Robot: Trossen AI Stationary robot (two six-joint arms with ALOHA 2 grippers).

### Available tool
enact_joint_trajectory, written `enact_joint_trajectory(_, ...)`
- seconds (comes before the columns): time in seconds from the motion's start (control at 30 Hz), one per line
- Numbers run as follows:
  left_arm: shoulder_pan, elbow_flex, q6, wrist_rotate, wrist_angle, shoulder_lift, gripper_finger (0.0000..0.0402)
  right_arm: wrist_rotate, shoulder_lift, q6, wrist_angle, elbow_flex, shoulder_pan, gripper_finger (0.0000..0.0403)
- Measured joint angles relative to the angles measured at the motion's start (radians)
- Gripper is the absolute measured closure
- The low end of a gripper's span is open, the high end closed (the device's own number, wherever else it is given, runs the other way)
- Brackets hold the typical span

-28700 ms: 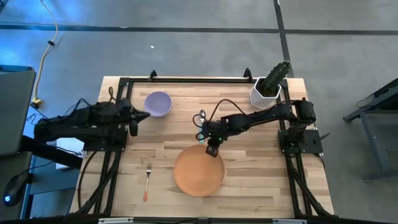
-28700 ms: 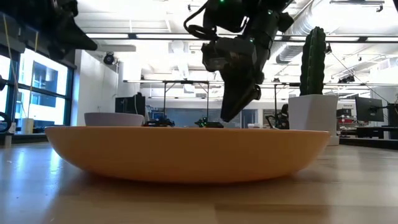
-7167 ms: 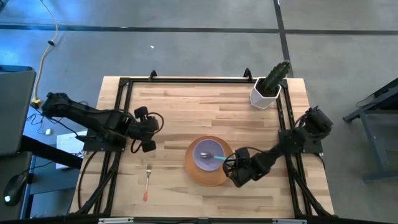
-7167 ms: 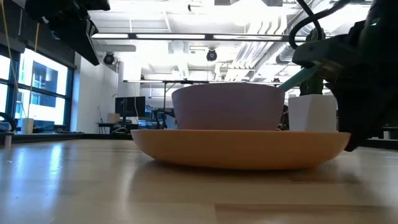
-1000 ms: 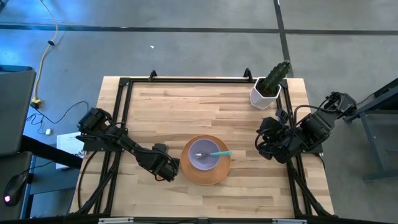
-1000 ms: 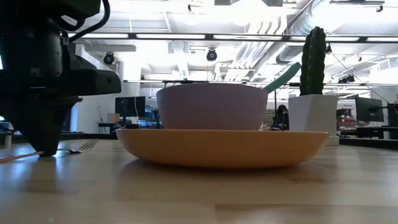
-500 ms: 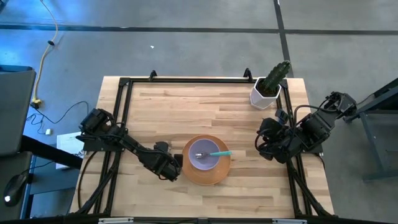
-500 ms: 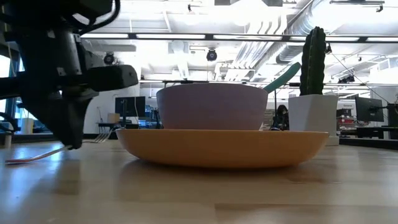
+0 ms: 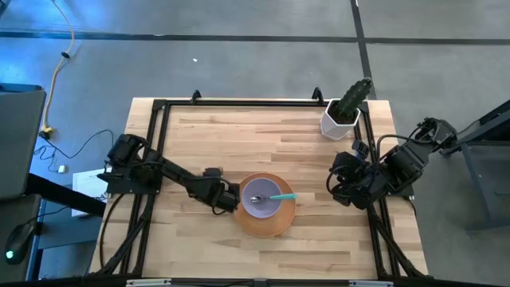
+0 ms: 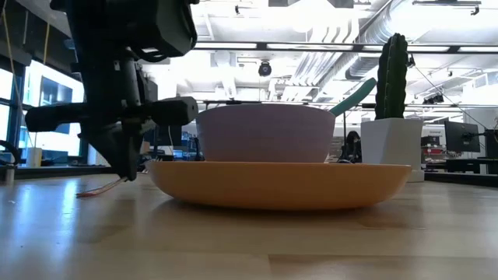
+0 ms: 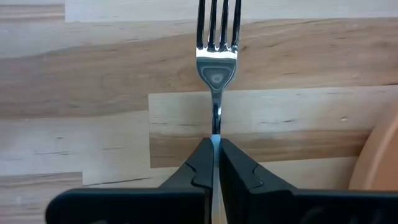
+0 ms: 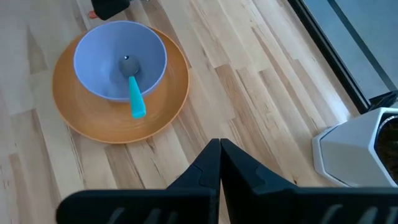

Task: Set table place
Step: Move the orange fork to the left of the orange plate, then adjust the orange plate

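The orange plate (image 9: 271, 223) lies on the table (image 9: 239, 135), near its middle. In the plate stands the lavender bowl (image 9: 256, 204), and the teal-handled spoon (image 9: 279, 197) rests in the bowl with its handle over the rim. Close beside the plate's left edge (image 11: 380, 155), my left gripper (image 9: 226, 200) is shut on the fork (image 11: 216, 62). My right gripper (image 12: 219, 155) hangs shut and empty at the table's right edge (image 9: 344, 185). My left gripper pinches the front end of the fork's handle, just behind the metal neck, between its two fingers (image 11: 198, 163). The tines stick out ahead of the fingertips. In the low view the orange handle (image 10: 97, 190) slopes down from the gripper; whether its end touches the table I cannot tell.
A white pot with a cactus (image 9: 341, 118) stands at the far right corner. A black frame (image 9: 239, 104) runs along the table's edges. Bare wood lies left of the plate and behind it.
My left gripper has carried the fork toward the table's far edge and a little to the right, along the plate's left side, and stands higher than before. The fork's handle has moved with it. Plate, bowl and spoon have stayed put.
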Motion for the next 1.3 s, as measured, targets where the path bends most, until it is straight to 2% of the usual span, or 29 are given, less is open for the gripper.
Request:
enact_joint_trajectory(0.63,0.003,-0.06,-0.024,0.019,0.09,-0.006,0.0399,0.0,0.0,0.001,0.0,0.0,0.0,0.0403)
enact_joint_trajectory(0.73,0.003,-0.06,-0.024,0.02,0.09,-0.005,0.0382,0.0,0.0,0.002,0.0,0.0,0.0,0.0403)
enact_joint_trajectory(0.97,0.003,-0.053,-0.019,0.026,0.091,-0.003,0.0313,-0.018,0.0,0.009,0.0,0.0,0.0,0.0403)
enact_joint_trajectory(1.1,0.003,-0.028,0.057,0.033,0.058,-0.013,0.028,-0.018,0.0,0.01,0.0,0.0,0.0,0.0403)
enact_joint_trajectory(1.2,0.002,0.016,0.098,0.027,-0.004,-0.046,0.0261,-0.018,0.0,0.012,0.0,0.0,0.0,0.0403)
enact_joint_trajectory(1.3,-0.001,0.073,0.112,0.026,-0.158,-0.08,0.0247,-0.015,0.0,0.029,0.0,0.0,0.0,0.0403)
